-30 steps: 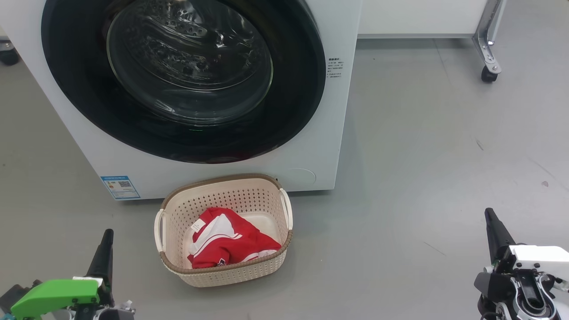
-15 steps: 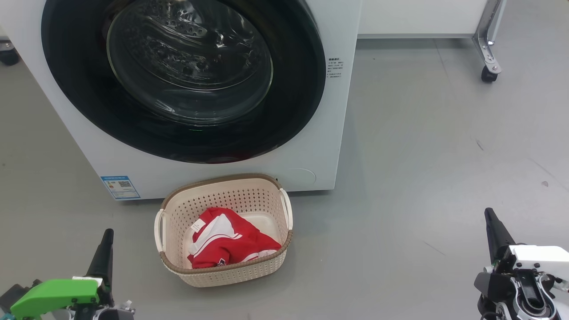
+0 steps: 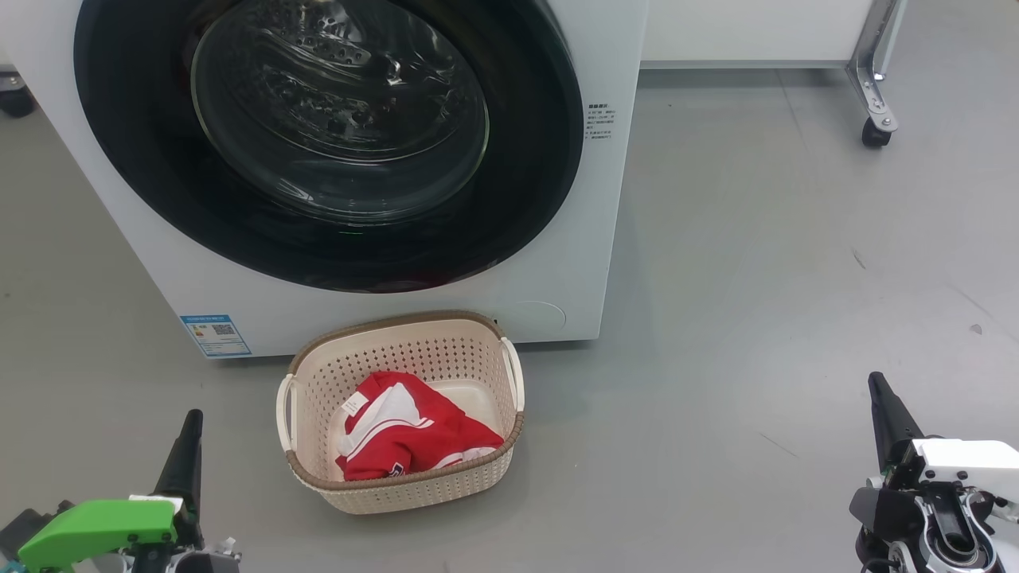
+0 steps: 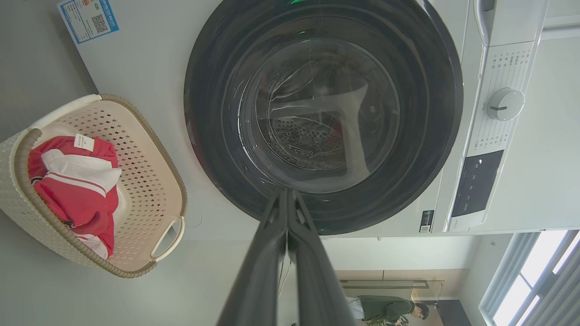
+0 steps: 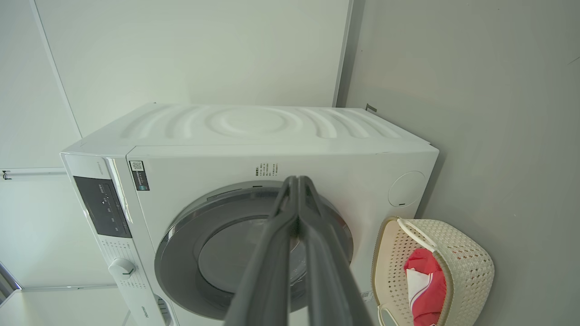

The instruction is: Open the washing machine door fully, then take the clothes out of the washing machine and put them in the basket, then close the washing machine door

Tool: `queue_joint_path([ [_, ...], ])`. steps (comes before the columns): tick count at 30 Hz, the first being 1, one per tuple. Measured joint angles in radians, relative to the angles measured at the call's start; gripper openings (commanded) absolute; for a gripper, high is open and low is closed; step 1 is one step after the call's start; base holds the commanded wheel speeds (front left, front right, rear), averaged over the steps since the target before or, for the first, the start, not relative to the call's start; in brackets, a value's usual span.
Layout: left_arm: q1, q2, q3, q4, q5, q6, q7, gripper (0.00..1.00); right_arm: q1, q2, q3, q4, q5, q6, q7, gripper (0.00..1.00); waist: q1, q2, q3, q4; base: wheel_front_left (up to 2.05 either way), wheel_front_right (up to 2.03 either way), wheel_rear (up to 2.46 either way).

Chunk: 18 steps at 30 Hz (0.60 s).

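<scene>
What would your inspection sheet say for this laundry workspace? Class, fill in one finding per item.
Surface: grey floor, lightly scuffed.
Job's things: washing machine door shut on the washing machine; clothes in the basket before it.
Clutter: nothing seen.
Grippers: left gripper and right gripper shut, empty, apart from the basket.
Cables: thin wire at the left gripper.
Surroundings: wheeled metal frame, far right; person in background.
</scene>
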Motion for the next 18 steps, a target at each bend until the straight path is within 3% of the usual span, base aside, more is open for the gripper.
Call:
queue_joint_path([
  [18,0.0,-0.001,0.002,-0.001,0.0,0.0,0.0,0.0,0.0,0.0,-0.001,0.0,0.0,0.0,0.0,0.0,0.0,0.0,0.0,0.0,0.0,0.0,0.0],
])
